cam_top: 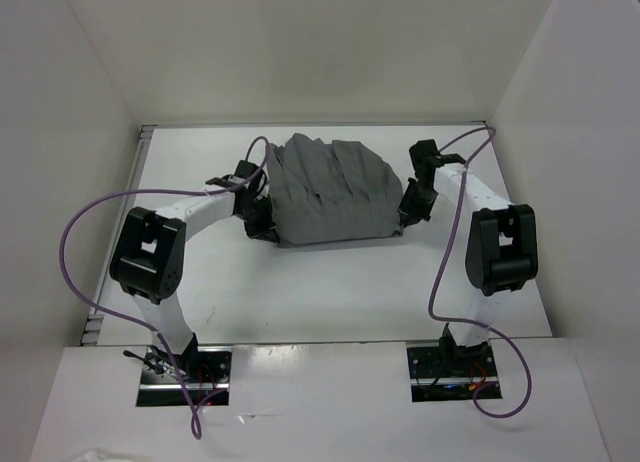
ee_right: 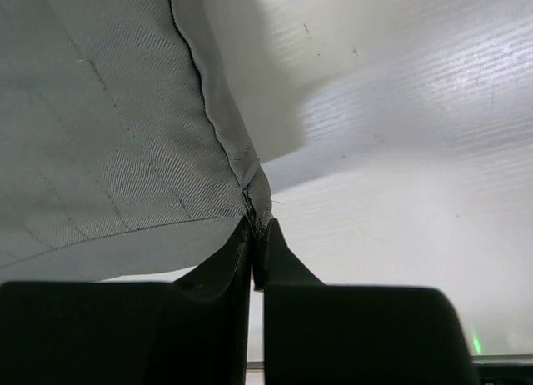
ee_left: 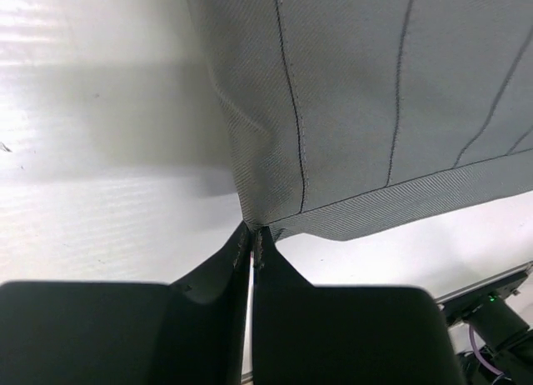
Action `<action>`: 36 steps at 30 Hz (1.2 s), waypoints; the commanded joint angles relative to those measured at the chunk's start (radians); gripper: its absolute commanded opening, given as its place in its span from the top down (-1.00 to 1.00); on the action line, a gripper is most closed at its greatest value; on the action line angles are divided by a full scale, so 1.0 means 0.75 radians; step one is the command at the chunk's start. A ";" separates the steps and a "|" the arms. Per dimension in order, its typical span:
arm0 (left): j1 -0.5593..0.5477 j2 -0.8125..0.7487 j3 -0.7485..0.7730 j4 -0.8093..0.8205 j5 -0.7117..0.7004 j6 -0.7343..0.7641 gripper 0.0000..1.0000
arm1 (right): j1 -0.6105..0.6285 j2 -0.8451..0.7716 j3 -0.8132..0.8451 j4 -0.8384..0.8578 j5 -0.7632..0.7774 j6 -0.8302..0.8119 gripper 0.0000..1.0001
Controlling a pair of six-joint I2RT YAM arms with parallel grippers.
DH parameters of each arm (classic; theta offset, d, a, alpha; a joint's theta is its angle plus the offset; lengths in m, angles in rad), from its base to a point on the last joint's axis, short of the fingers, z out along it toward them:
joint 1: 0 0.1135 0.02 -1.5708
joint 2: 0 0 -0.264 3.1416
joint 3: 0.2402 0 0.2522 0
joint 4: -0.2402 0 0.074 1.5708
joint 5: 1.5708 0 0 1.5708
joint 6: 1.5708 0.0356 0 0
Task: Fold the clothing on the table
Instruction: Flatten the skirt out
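Glossy white walled table (cam_top: 330, 292), wrinkled mid-grey fabric garment (cam_top: 328, 190) bunched mid-table; left gripper (ee_left: 252, 239) pinched tight on its near-left corner, right gripper (ee_right: 255, 233) clamped on the near-right one. Best to lift both level, hem taut

- Bright, even light is falling from above, and the white table (cam_top: 330, 292) is looking washed out across its middle.
- Glare is streaking the glossy table in both wrist views.
- The clothing (cam_top: 325, 192) is casting a soft grey shadow beneath its raised edge.
- The left gripper (ee_left: 252, 235), close to the lens, is looking dark and soft-edged.
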 commanded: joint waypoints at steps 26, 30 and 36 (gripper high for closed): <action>0.310 -0.030 1.179 -0.250 0.140 0.223 1.00 | -0.114 -0.260 0.875 -0.028 -0.221 -0.285 1.00; 0.298 -0.433 0.297 -0.024 0.189 0.123 1.00 | -0.063 -0.519 0.247 -0.037 -0.340 -0.230 1.00; 0.257 -0.881 -0.400 -0.238 0.369 -0.016 1.00 | 0.102 -0.799 -0.444 -0.315 -0.514 -0.058 1.00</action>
